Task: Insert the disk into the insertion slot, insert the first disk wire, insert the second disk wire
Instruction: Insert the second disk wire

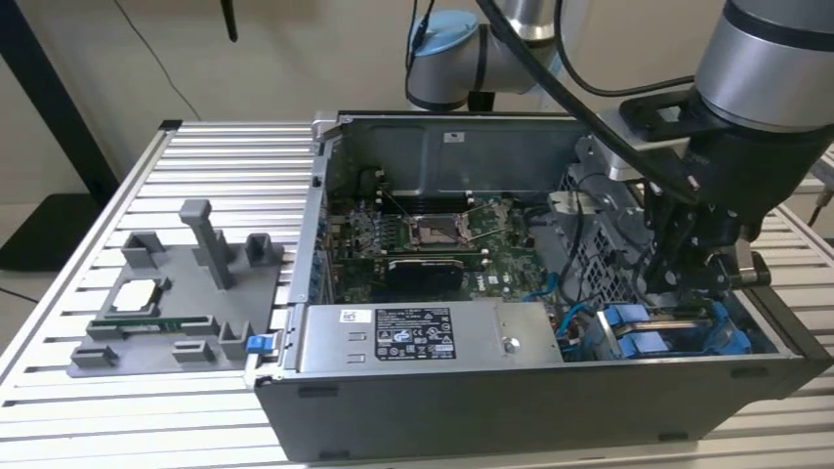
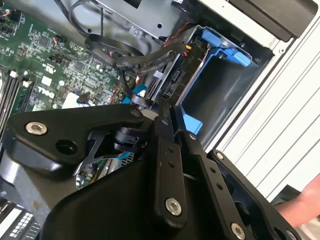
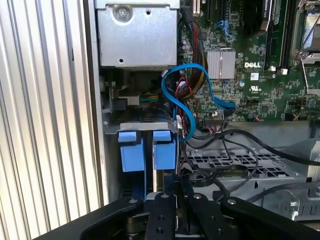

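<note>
The computer case (image 1: 521, 391) lies open on a slatted table. My gripper (image 1: 690, 288) reaches down into its corner on the exterior view's right, over the blue-trimmed insertion slot (image 1: 658, 337). In the second wrist view the gripper (image 2: 167, 117) sits at the near end of the disk (image 2: 170, 82), which stands edge-on beside a blue-framed grey bay (image 2: 220, 95), its connector ports facing the motherboard. A black wire (image 2: 150, 57) loops over to a plug (image 2: 135, 100) close to the gripper tip. In the first wrist view the gripper (image 3: 175, 197) is just in front of two blue carrier tabs (image 3: 164, 150), with a blue data cable (image 3: 175, 92) looping nearby.
A grey power-supply box (image 1: 417, 332) fills the case's front, and the motherboard (image 1: 417, 234) with its socket lies behind. A grey fixture tray (image 1: 170, 293) holding small parts sits on the table at the exterior view's left. A hand (image 2: 305, 200) shows outside the case wall.
</note>
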You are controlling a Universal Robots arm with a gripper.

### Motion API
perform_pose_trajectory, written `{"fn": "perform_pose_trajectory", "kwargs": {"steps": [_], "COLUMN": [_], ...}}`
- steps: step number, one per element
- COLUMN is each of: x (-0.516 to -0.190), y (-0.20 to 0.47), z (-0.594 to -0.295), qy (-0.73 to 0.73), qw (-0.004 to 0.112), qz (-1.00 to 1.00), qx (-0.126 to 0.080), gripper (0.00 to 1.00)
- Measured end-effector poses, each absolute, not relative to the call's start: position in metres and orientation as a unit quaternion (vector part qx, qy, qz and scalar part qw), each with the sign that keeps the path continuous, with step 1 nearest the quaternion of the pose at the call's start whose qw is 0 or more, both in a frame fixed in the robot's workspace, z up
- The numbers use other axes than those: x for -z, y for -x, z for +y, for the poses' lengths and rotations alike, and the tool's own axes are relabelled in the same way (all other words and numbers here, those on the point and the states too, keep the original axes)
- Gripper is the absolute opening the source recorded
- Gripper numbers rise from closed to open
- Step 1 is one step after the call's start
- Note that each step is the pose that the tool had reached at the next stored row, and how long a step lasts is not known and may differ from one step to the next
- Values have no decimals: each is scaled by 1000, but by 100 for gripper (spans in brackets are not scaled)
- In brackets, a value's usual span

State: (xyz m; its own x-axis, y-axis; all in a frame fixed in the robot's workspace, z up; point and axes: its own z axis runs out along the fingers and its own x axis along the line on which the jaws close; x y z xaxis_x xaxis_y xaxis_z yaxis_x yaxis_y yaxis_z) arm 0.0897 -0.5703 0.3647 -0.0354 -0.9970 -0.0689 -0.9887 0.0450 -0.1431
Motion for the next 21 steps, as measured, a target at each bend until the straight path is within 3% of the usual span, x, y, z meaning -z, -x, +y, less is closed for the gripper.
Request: {"fn": "perform_pose_trajectory", "kwargs": {"steps": [21], "x": [-357], "y": [-91], "z": [-570], "qy": [690], "qw": [78], "qz": [719], "qx": [31], "gripper": [0]}}
